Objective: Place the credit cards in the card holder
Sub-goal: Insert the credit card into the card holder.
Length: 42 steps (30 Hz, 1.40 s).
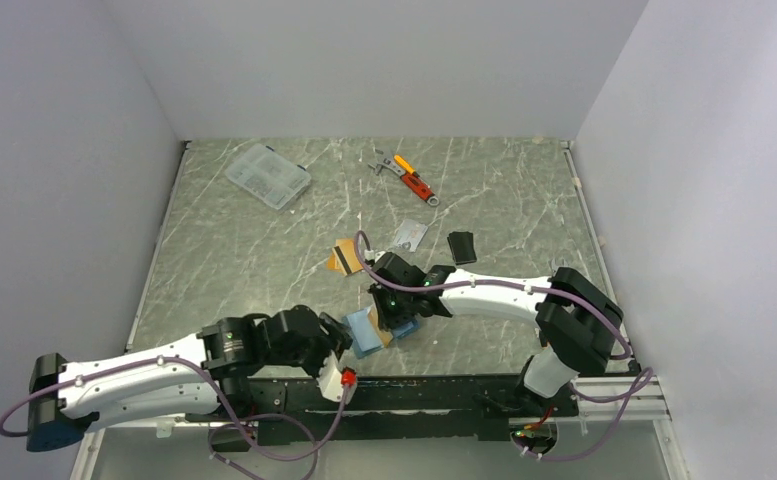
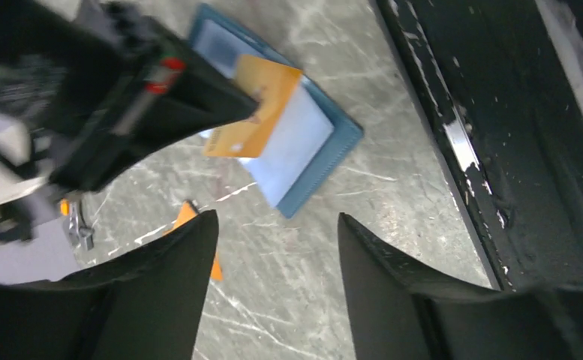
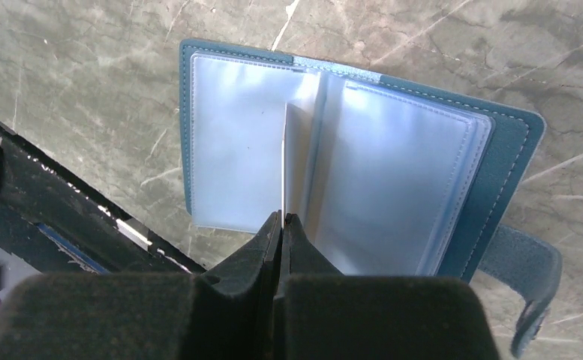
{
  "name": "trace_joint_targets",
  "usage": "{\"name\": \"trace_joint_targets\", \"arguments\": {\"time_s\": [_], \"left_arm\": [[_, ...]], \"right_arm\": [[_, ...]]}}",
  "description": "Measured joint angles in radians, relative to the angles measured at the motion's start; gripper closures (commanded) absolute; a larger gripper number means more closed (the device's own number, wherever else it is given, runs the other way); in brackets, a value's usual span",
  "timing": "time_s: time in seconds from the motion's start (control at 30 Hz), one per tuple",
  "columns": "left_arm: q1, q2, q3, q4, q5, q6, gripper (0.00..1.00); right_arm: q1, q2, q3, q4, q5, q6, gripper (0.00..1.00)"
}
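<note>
right end effector [image 3: 281, 220] pinches orange card [image 2: 262, 112] over card holder [image 3: 510, 154]; left end effector [image 2: 277, 219] apart; red tool [image 1: 416, 183] distant

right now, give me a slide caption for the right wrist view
Right pincer shut on a card held edge-on above the open teal card holder on the marble table.

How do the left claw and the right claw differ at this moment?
The left claw stands open and empty; the right claw is shut on an orange card. The left claw hangs beside the card holder, the right claw directly above its open pockets. Both are black and close to the holder.
</note>
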Motion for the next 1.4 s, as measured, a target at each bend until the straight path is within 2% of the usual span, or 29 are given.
{"name": "trace_joint_targets", "arguments": {"time_s": [0.13,0.27,0.3,0.37,0.4,0.43,0.5,0.63,0.73,0.97,1.4], "left_arm": [[0.0,0.034,-0.134,0.114,0.003,0.066,0.45],[0.0,0.108,-0.176,0.241,0.002,0.11,0.5],[0.0,0.129,-0.18,0.271,0.002,0.118,0.56],[0.006,0.171,-0.182,0.319,0.005,0.137,0.78],[0.011,0.187,-0.182,0.338,0.008,0.145,0.85],[0.018,0.204,-0.182,0.355,0.012,0.151,0.86],[0.035,0.234,-0.182,0.379,0.024,0.166,0.83],[0.063,0.267,-0.183,0.419,0.04,0.178,0.72],[0.071,0.301,-0.183,0.46,0.043,0.177,0.68],[0.078,0.422,-0.183,0.48,0.057,0.197,0.69],[0.098,0.454,-0.185,0.415,0.085,0.274,0.67]], "right_arm": [[0.001,0.001,0.002,0.0,0.003,-0.003,1.0],[0.0,0.001,0.003,0.0,0.002,-0.007,1.0],[-0.003,0.001,0.003,0.0,0.002,-0.007,1.0],[-0.011,0.001,0.003,0.001,-0.005,-0.008,1.0],[-0.017,0.0,0.003,0.002,-0.011,-0.008,1.0],[-0.025,-0.001,0.003,0.005,-0.019,-0.008,1.0],[-0.042,-0.003,0.001,0.016,-0.033,-0.007,1.0],[-0.061,-0.015,-0.019,0.045,-0.06,-0.006,1.0],[-0.061,-0.023,-0.04,0.066,-0.078,-0.004,1.0],[-0.073,-0.044,-0.097,0.117,-0.112,0.013,1.0],[-0.198,-0.11,-0.229,0.248,-0.214,0.058,1.0]]}}
